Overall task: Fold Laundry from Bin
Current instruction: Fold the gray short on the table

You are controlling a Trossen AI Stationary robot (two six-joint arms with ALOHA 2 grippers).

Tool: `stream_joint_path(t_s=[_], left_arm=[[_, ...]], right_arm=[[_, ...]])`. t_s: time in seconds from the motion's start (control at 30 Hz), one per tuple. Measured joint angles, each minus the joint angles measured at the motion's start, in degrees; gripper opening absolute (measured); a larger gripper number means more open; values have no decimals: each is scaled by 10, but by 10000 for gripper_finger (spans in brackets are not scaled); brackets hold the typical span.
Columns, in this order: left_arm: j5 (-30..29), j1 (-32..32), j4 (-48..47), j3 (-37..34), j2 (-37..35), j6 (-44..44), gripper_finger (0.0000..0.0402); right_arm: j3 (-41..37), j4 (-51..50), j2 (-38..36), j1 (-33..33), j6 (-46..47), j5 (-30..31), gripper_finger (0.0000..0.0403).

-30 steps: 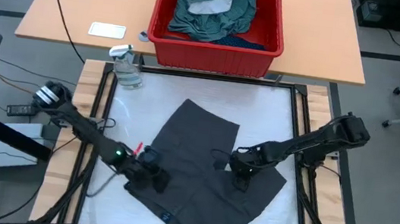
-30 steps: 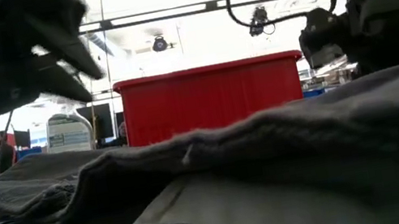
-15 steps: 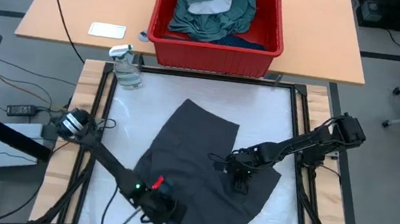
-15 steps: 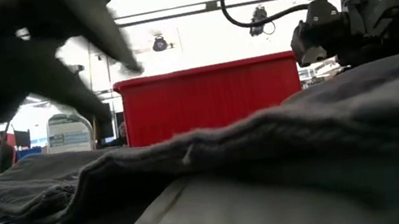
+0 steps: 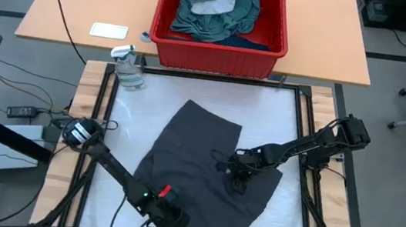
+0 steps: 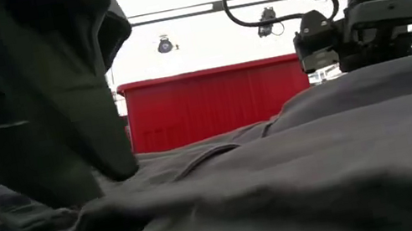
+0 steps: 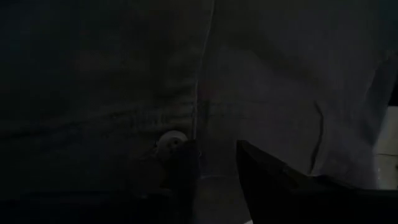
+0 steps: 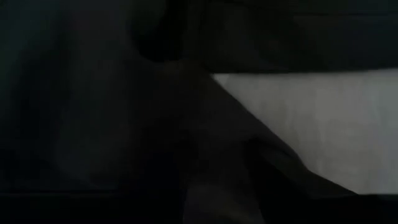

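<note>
Red bin [image 5: 220, 47] at table's far edge holds teal-green shirt [image 5: 218, 7] and a white piece [image 5: 214, 6]. Dark grey garment [image 5: 207, 172] lies mid-table. Left gripper [image 5: 172, 220] at its near edge, right gripper [image 5: 239, 170] on its right part; grips cannot tell. No readable writing.

Dark grey piece [image 5: 207, 172] covered the mat under both sets of fingers, left gripper [image 5: 174, 222] and right gripper [image 5: 238, 178]. Bare white mat [image 5: 280, 115] lay open beyond the right fingers. Red bin [image 5: 218, 49] and spray bottle [image 5: 129, 68] stood well beyond.
</note>
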Motion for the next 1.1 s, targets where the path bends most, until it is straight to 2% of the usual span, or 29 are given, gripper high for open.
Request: stream_joint_path(t_s=[0.23,0.43,0.53,0.7,0.9,1.1], left_arm=[[10,-38,-77,1,-11,-4,123],[10,-59,-199,-2,-45,-7,123],[6,-59,-261,-19,-76,-2,123],[-3,-59,-262,-80,-141,-17,123],[-49,-90,-254,-139,-215,-61,123],[-57,-95,-253,-156,-247,-58,123]], right_arm=[[0,-14,0,13,71,11,163],[0,-16,0,47,129,5,155],[-1,-8,0,70,170,-15,153],[-1,57,3,103,228,-67,152],[26,56,2,90,200,-53,152],[41,12,2,60,126,-38,152]])
